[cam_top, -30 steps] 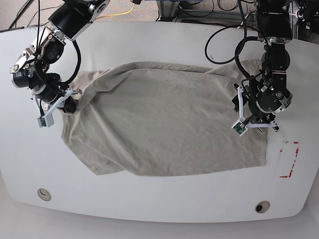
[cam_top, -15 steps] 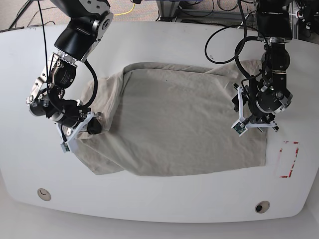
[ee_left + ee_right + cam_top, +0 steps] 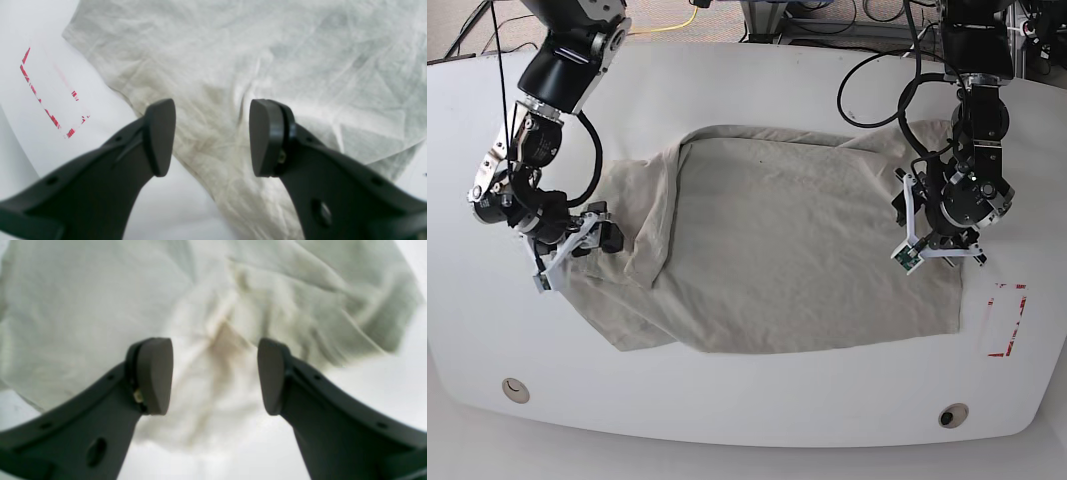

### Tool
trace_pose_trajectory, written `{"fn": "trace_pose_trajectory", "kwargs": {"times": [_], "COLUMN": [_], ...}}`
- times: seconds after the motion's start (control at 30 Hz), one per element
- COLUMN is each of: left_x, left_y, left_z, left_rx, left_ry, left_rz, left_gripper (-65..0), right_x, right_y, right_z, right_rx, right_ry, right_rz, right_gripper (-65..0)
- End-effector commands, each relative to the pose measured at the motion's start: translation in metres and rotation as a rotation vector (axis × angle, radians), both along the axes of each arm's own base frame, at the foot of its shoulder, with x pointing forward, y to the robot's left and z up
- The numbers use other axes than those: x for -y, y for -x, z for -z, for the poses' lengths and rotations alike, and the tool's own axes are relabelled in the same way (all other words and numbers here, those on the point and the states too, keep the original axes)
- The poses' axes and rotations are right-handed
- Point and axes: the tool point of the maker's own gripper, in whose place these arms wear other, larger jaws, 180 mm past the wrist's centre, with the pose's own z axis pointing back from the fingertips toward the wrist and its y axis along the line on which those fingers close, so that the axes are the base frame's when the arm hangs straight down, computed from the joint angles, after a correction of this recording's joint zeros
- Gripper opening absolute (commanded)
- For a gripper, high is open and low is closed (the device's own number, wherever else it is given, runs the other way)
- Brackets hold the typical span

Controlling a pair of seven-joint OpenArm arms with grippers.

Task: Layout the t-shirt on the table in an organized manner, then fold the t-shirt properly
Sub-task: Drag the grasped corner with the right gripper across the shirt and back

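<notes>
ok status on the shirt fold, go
Left gripper open, over the t-shirt by its edge, holding nothing. Right gripper open over bunched cloth, nothing between pads. Shirt on the table, one side folded over. Nothing in the way.

bare table (image 3: pixel 757 95) rings the t-shirt (image 3: pixel 787 250); both arms stand over its side edges.

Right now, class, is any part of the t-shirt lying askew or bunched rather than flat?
Yes. The t-shirt lies flat in the middle, but its end beside the right tool is folded over into a bunched ridge, so that side looks uneven on the table.
</notes>
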Motion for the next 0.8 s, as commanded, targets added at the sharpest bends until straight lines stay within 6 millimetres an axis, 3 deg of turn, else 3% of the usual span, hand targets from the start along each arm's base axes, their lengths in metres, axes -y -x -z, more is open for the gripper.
{"fn": "trace_pose_trajectory", "kwargs": {"times": [0.0,0.37,0.77], "left_x": [-0.002,0.009,0.013], "left_y": [-0.008,-0.008,-0.008], "left_z": [-0.014,-0.011,-0.01], "left_rx": [0.044,0.042,0.041], "left_ry": [-0.002,0.026,0.035], "left_rz": [0.001,0.004,0.005], "left_gripper": [-33.2,-33.2,-33.2], "right_x": [0.015,0.046,0.047], "right_y": [-0.003,0.018,0.014], "right_z": [-0.013,0.03,0.049], "right_rx": [0.047,-0.031,-0.06], "right_ry": [0.029,-0.003,-0.081], "right_rz": [0.008,0.047,0.087], "right_gripper": [-26.5,-26.5,-26.5]}}
